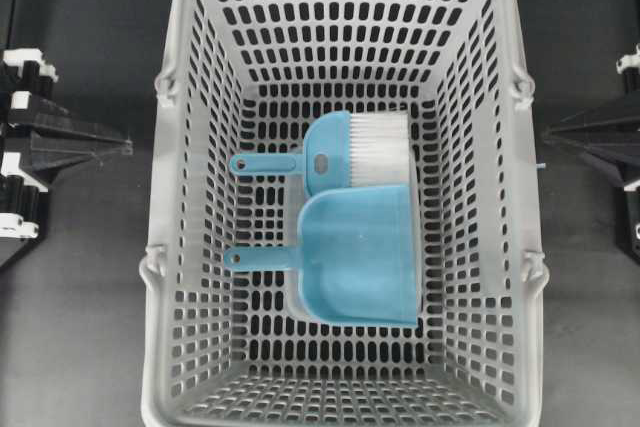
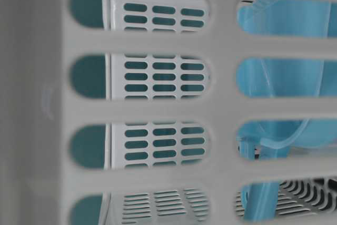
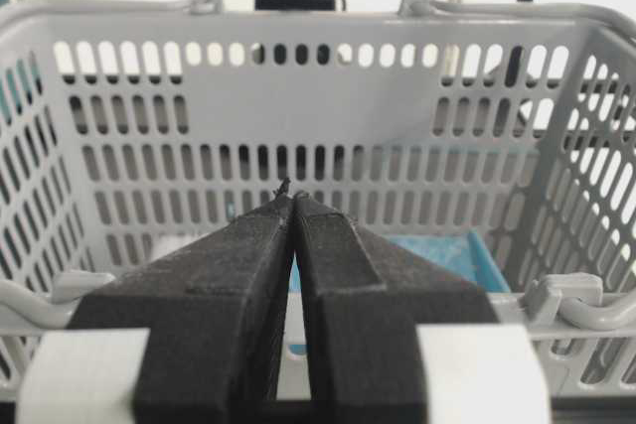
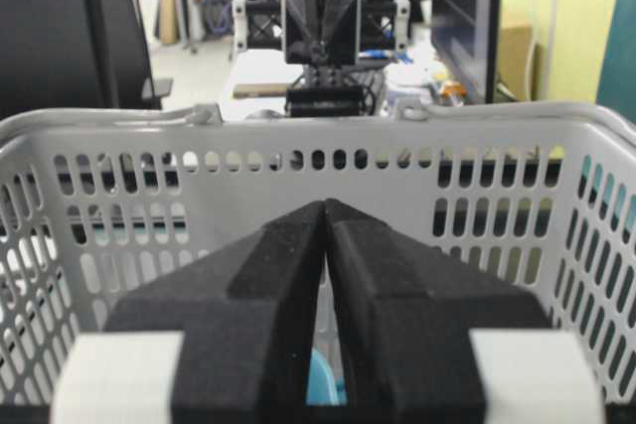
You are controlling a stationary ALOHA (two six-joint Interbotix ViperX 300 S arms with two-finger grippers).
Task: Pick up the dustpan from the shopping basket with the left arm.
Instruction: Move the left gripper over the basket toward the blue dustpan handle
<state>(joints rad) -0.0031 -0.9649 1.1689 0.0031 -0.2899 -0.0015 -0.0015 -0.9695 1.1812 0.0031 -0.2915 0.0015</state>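
Start state, nothing grasped; my left gripper (image 1: 128,147) sits outside the shopping basket (image 1: 180,97) at its left wall, fingers pressed together on nothing, tips meeting in the left wrist view; the right gripper (image 1: 545,134) is likewise closed and empty, parked beyond the opposite wall. The dustpan (image 1: 360,252) lies flat on a clear plastic container in the basket, right of centre in the overhead view, open mouth toward the right wall, its thin handle (image 1: 262,257) pointing left toward my arm and ending in a hole; the hand brush (image 1: 345,152) lies just above it, bristles touching or slightly overlapping the pan's upper edge, I cannot tell which from overhead. I judge the pan light, stiff, thin-walled plastic, smooth and likely to slip or pivot in the pads; the handle is the obvious hold, narrow enough for the jaws, taken close to the scoop so the tray does not droop; the raised back rim is the fallback. I must open, clear the wall, then descend.
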